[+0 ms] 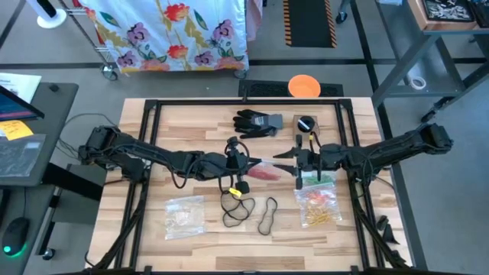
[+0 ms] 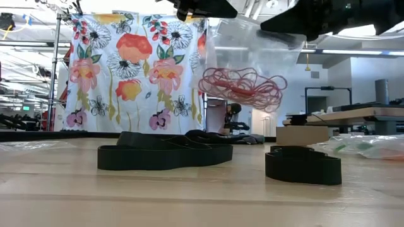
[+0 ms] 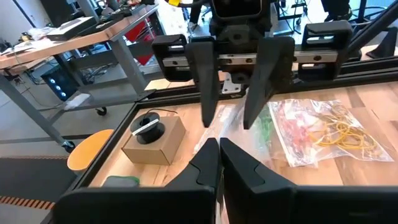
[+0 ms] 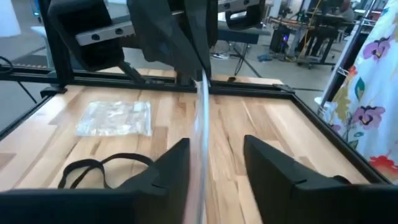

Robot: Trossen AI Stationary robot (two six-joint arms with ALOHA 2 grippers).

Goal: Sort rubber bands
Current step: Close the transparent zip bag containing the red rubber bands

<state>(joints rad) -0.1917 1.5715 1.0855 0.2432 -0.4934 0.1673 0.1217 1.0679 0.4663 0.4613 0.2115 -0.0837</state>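
Rubber bands [image 2: 243, 87]: red bunch in one bag; left fingers [image 1: 243, 163] pinch bag; right fingers [image 1: 284, 158] apart.

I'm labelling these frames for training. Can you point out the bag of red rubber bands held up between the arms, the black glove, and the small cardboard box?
bag of red rubber bands [image 2: 243, 87], low view, on the red tangle inside.
black glove [image 1: 254, 122], high view, on its palm.
cardboard box [image 3: 153, 142], left wrist view, on its front face.

the table [image 1: 191, 114] is viewed from straight overhead in 1 view and level from its surface in another; 2 wrist views face each other closely, sharing the clear bag [image 2: 252, 44].
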